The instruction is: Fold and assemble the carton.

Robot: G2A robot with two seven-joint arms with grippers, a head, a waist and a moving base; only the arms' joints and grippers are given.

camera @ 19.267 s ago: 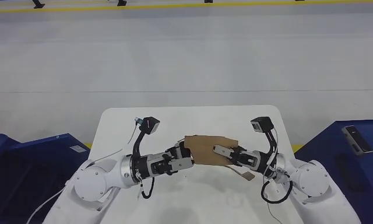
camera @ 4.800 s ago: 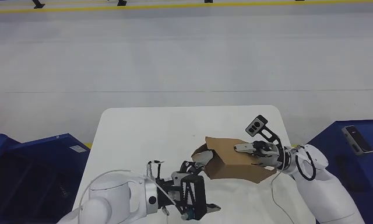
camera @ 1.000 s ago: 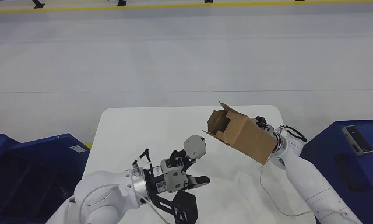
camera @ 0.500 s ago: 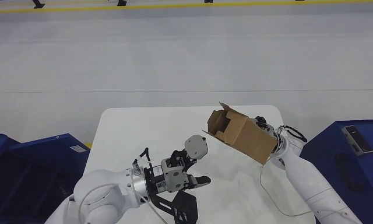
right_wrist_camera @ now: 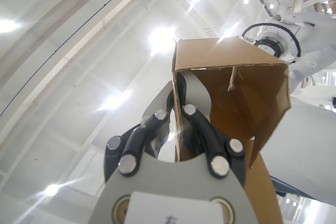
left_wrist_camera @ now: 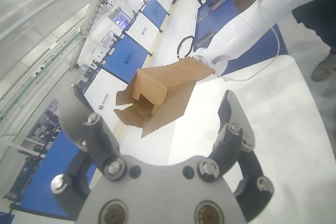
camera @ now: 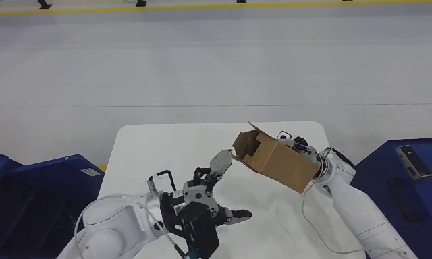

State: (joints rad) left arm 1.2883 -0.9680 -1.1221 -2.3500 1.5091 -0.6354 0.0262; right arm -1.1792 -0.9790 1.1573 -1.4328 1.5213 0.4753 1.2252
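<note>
White table (camera: 155,151) under carton (camera: 280,163), blue stands (camera: 40,185) alongside

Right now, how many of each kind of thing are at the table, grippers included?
Carton: 1
Grippers: 2, the left gripper open and the right gripper shut on the carton
Table: 1
Total: 4

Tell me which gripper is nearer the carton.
Right. The right gripper is shut on a wall of the carton at one end; the left gripper is open, apart from it, facing its open flapped end.
</note>
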